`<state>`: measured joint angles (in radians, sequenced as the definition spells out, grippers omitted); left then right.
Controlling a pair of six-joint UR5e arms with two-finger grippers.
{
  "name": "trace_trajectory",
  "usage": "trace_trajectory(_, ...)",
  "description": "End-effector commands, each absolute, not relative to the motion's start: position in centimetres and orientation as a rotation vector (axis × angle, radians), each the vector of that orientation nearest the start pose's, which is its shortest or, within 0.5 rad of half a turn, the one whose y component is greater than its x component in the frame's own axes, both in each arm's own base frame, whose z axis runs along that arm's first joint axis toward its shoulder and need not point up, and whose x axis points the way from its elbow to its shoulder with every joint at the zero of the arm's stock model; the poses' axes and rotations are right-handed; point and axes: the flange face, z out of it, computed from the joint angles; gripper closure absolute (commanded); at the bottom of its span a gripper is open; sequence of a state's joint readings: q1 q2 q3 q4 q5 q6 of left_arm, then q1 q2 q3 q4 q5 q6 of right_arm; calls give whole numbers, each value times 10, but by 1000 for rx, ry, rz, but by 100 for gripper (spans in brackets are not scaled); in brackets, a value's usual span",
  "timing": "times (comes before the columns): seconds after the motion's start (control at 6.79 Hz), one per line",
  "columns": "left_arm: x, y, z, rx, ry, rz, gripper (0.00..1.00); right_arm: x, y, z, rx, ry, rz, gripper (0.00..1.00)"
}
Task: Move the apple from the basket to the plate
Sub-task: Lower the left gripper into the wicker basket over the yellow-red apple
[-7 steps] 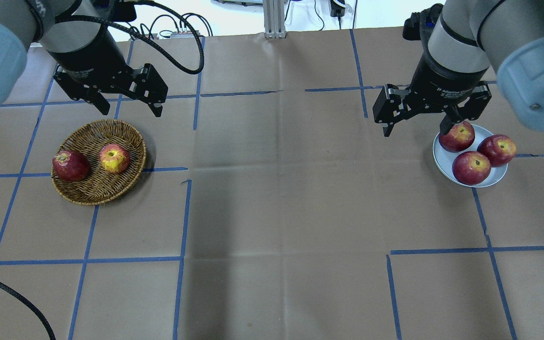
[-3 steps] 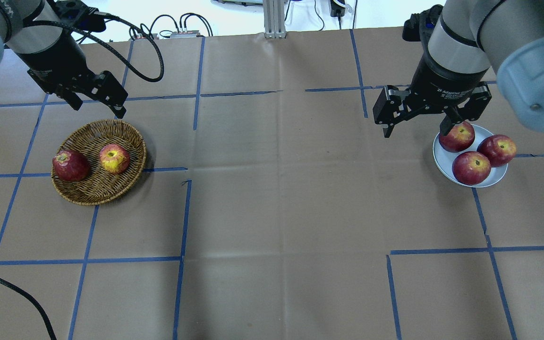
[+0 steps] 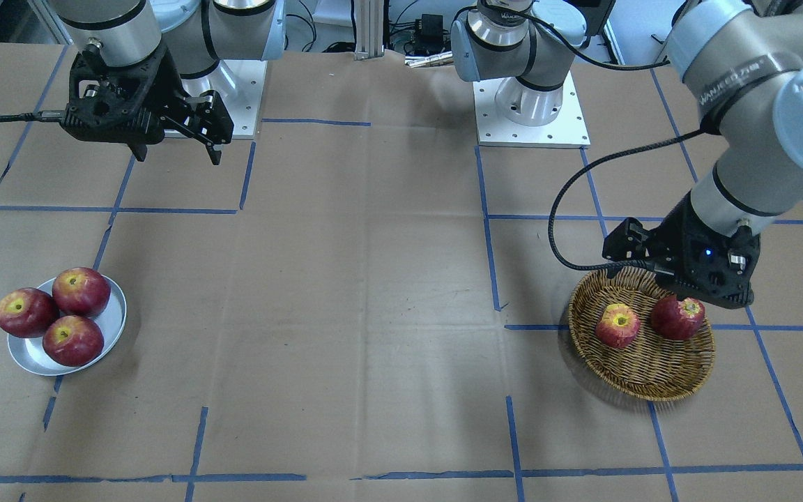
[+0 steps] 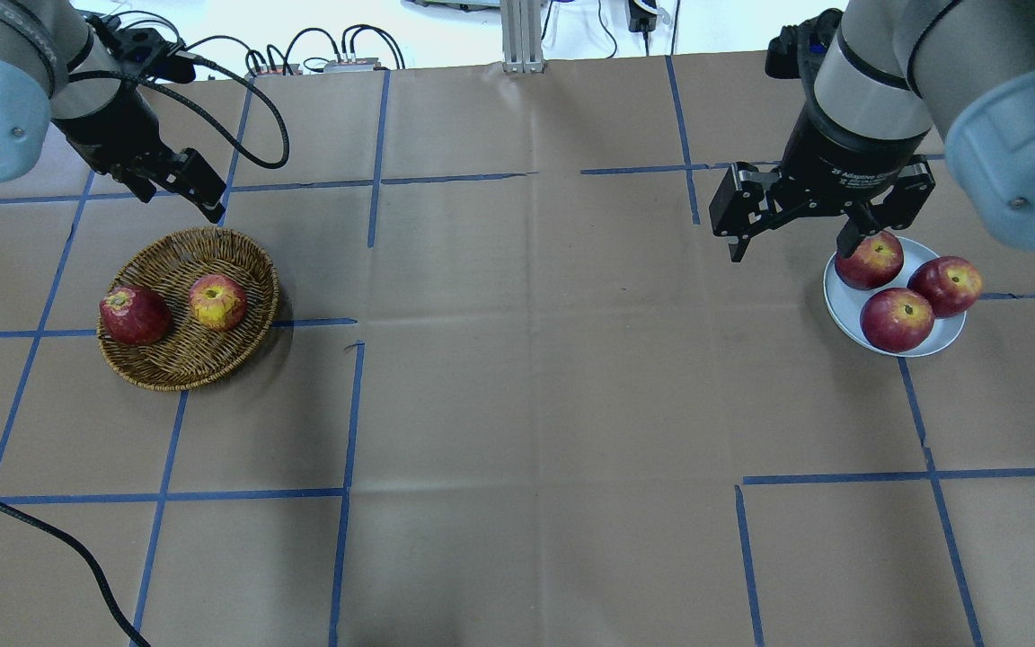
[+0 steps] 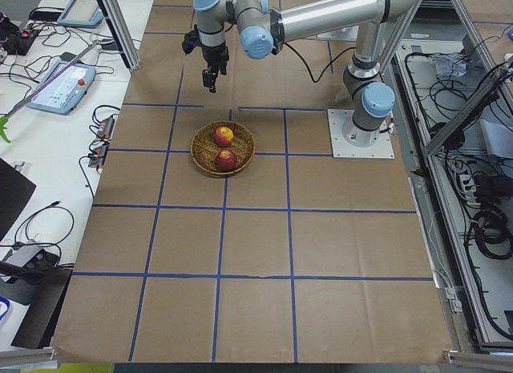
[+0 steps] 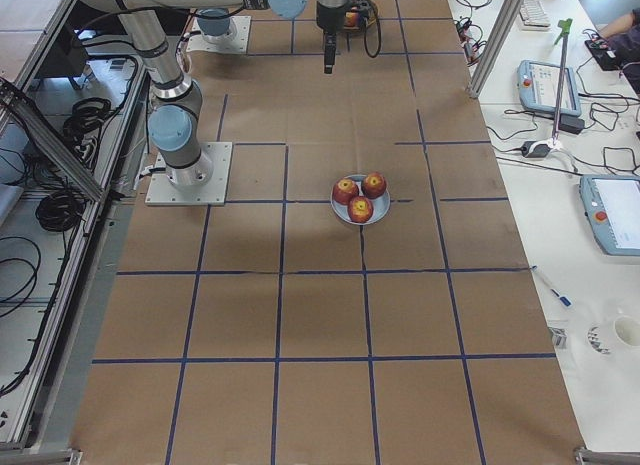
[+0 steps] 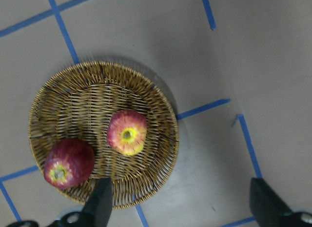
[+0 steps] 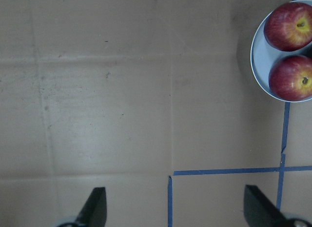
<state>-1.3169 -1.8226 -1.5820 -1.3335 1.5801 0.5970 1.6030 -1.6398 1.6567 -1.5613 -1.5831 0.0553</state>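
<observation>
The apple (image 4: 217,301) lies in the basket (image 4: 239,247), on the side nearer the middle of the counter (image 4: 517,404), stem hollow up with its yellow patch showing. Just beside it, toward the outer edge of the basket and apart from it, sits 1 darker red apple (image 4: 134,315). The basket stands on the robot's left half of the counter, across a blue tape line (image 4: 315,322).

The left claw (image 7: 180,188) hangs above the basket with its 2 fingers spread wide and nothing between them. From its own wrist camera the whole basket shows below, the apple lying in the span between the fingers and the darker one out by the left finger. In the overhead view it sits over the basket's rim on the side away from the robot; how high above the wicker it hangs is hard to judge, but it touches neither fruit. A black cable (image 4: 252,135) loops off its wrist.

The plate (image 4: 837,302) stands well apart on the robot's right half and carries 3 dark red apples (image 4: 897,319), close together. The right claw (image 4: 791,252) is raised beside the plate, toward the counter's middle, fingers wide apart and gripping nothing; its wrist camera sees bare brown paper beneath, with the plate at the upper right corner
</observation>
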Motion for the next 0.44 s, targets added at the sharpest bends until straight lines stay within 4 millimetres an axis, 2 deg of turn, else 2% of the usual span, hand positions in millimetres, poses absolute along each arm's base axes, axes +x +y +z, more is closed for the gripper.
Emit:
trace_trajectory(0.0,35,-586,323,512,3132,130,1,147,-455,478,36,3155,43,0)
trace_trajectory(0.15,42,-592,318,500,3095,1,1,147,-455,478,36,3155,43,0)
trace_trajectory(0.29,42,-584,298,519,3089,20,1,147,-455,476,22,3156,52,0)
